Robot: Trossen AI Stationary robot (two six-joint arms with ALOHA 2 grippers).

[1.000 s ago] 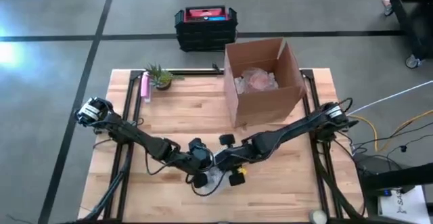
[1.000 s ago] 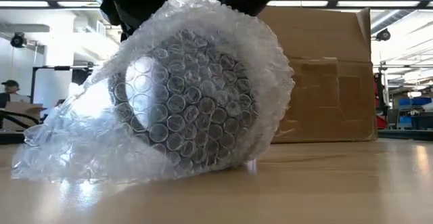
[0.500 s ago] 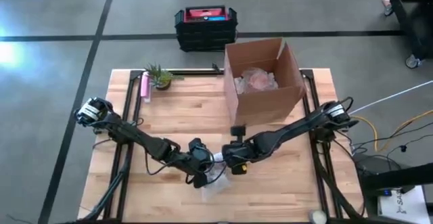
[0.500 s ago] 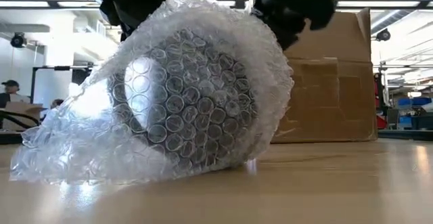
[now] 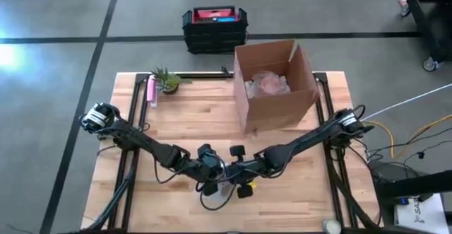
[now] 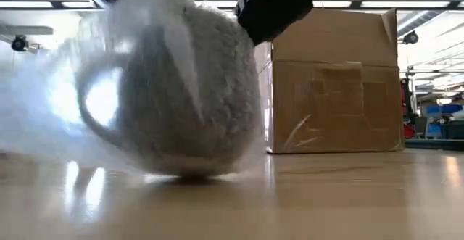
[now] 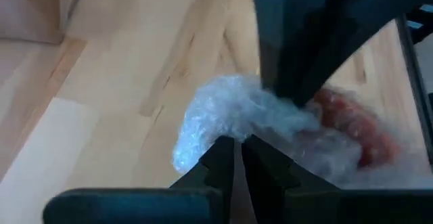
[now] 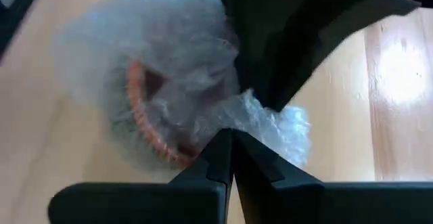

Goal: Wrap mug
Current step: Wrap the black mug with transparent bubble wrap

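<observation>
1. An open cardboard box (image 5: 274, 85) holding a clear-wrapped bundle stands behind the work; a small potted plant (image 5: 167, 79) and a pink tube (image 5: 150, 90) lie at the table's far left.
2. The mug (image 6: 174, 102), swathed in bubble wrap (image 8: 183, 61), rests on the front centre of the table.
3. The left gripper (image 7: 237, 158) and right gripper (image 8: 230, 146) meet over it, each pinching wrap between closed fingers.
4. The mug is blurred and half hidden.
5. The wooden table (image 5: 191, 121) stands on a grey floor.
</observation>
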